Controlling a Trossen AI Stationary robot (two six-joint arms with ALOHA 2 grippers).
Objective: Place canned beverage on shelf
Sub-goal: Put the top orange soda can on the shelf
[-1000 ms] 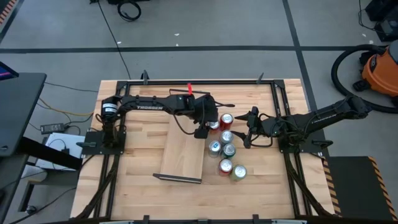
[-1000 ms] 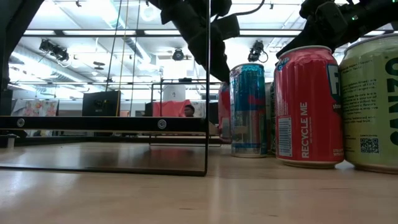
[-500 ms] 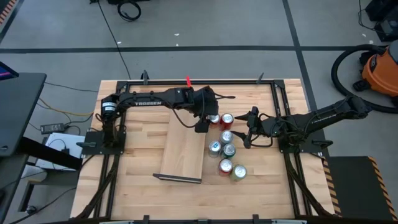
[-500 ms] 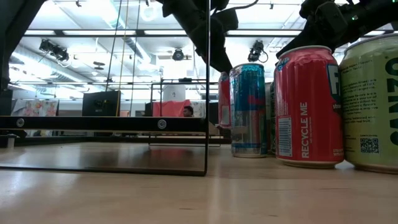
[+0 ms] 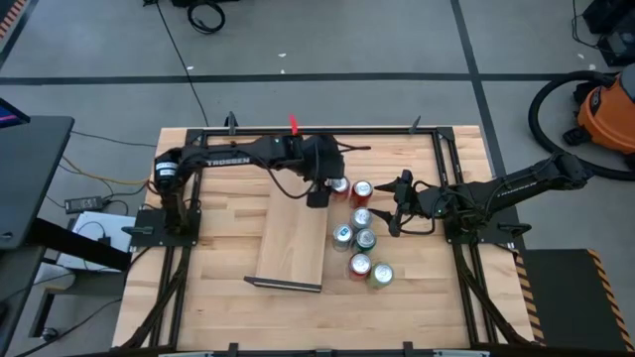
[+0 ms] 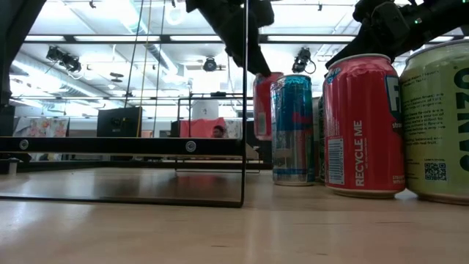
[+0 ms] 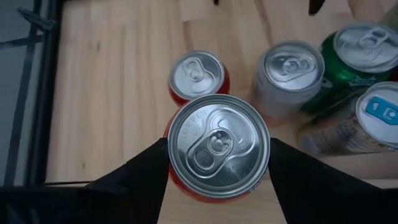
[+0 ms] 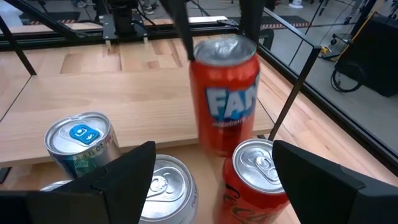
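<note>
My left gripper (image 5: 335,187) is shut on a red can (image 5: 340,185), held just past the far right corner of the shelf (image 5: 293,238), a light-wood plank with black end rails raised above the table on a thin black frame. The left wrist view shows the can's silver lid (image 7: 219,144) between the fingers. My right gripper (image 5: 397,203) is open and empty, right of the can cluster. In the right wrist view (image 8: 212,149) it faces the held can (image 8: 224,93). My left gripper pinches the red can between its two fingers, on opposite sides of its wall (image 7: 177,186) near the top rim. The fingers (image 8: 180,28) come from above, pointing down. The can hangs roughly upright, lifted clear of the table, its base (image 6: 264,136) above the other cans' bases.
Several cans stand right of the shelf: a red one (image 5: 362,190), a silver one (image 5: 361,216), a blue one (image 5: 342,235), a green one (image 5: 365,239), a red one (image 5: 359,265) and a green one (image 5: 380,275). A black frame (image 5: 442,159) borders the tabletop.
My left gripper has risen and drawn toward the table's far edge with the red can. The can has gone from standing among the others to hanging clear above the table.
</note>
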